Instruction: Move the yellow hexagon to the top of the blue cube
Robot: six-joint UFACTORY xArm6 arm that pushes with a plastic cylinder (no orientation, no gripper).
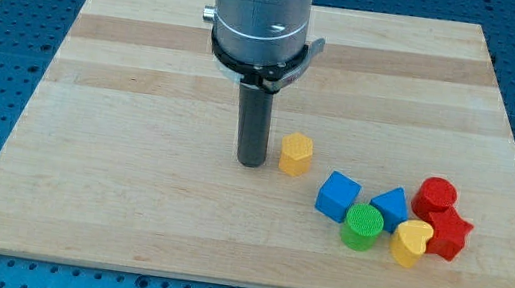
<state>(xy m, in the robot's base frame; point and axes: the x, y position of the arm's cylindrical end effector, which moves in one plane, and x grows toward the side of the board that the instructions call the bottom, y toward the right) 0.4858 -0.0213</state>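
The yellow hexagon (295, 154) stands on the wooden board near the middle. The blue cube (337, 196) lies a short way to its lower right, apart from it. My tip (251, 162) rests on the board just left of the yellow hexagon, with a narrow gap between them. The rod hangs from a grey cylinder at the view's top.
A cluster lies right of the blue cube: a green cylinder (362, 226), a blue triangular block (391, 207), a yellow heart (411, 242), a red cylinder (435, 197) and a red star (447, 233). The wooden board (123, 95) sits on a blue perforated table.
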